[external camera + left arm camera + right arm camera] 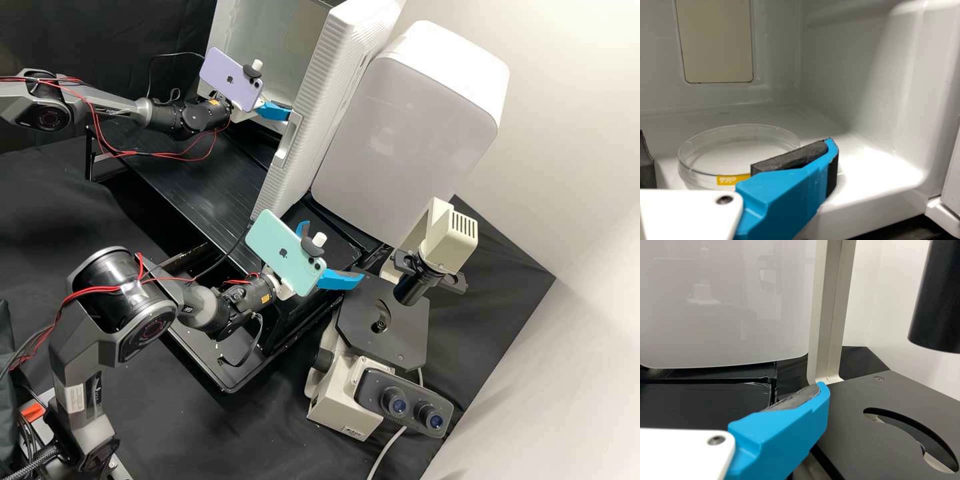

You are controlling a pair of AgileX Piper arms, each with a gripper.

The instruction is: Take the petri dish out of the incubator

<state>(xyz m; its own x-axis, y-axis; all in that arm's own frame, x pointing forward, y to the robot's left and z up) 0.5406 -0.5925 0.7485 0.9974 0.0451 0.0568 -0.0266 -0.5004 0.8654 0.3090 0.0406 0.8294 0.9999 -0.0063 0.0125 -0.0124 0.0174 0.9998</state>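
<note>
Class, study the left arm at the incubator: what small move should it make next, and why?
Probably ease the left pincer slightly further in before closing. It is open, and the petri dish lies flat on the incubator floor between its pads, which reach only the dish's front edge.

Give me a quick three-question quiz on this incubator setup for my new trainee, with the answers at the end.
1. Multiple choice: the petri dish lies A) on the microscope stage, B) on the incubator floor, C) on the black bench.
2. True or false: the left arm's fingers are clamped shut on the dish.
3. Fill in: the right arm's fingers are at the edge of the black stage of the ____.

Key: 1 B. 2 False, they are open. 3 microscope.
</note>
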